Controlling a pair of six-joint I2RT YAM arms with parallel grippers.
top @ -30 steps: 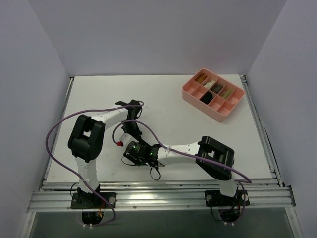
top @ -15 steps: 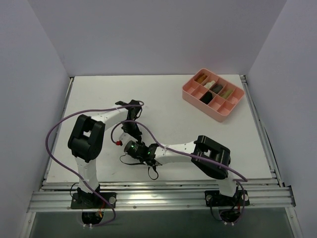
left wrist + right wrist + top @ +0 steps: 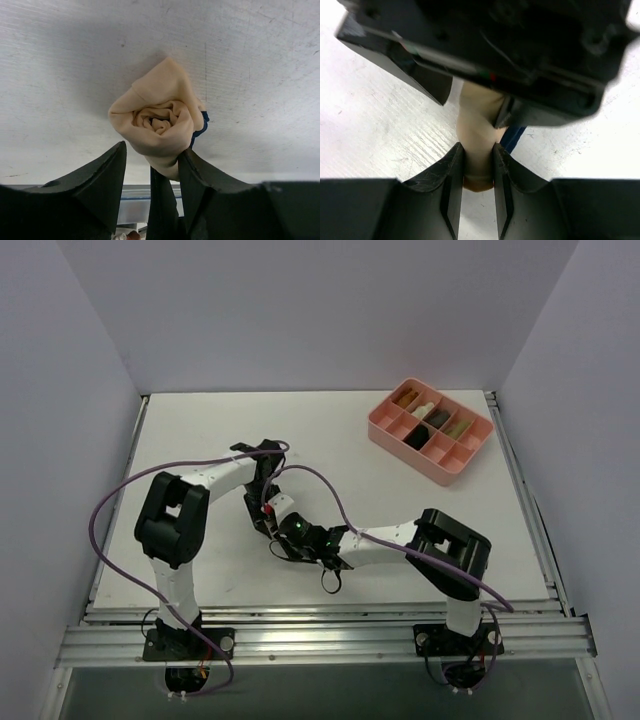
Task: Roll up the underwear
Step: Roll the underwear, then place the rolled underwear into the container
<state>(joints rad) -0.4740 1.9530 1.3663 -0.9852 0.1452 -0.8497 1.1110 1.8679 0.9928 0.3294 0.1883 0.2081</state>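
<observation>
The underwear [image 3: 157, 125] is a tight tan roll with dark trim showing at its right side, resting on the white table [image 3: 60, 60]. My left gripper [image 3: 154, 150] stands open around its near end, the right finger [image 3: 210, 185] touching the cloth and the left finger [image 3: 100, 185] apart from it. My right gripper [image 3: 477, 147] is shut on the underwear [image 3: 475, 125], pinching the roll between both fingers. From above, both grippers meet at the table's near centre-left, left gripper [image 3: 266, 512] and right gripper [image 3: 284, 530], hiding the roll.
A pink divided tray [image 3: 381, 433] with several rolled cloths stands at the back right. Purple cables loop over both arms. The table's front rail [image 3: 320, 640] runs on the near side of the grippers.
My right gripper has closed on the roll and its wrist has shifted right and slightly back. My left gripper has opened its jaws off the roll.
</observation>
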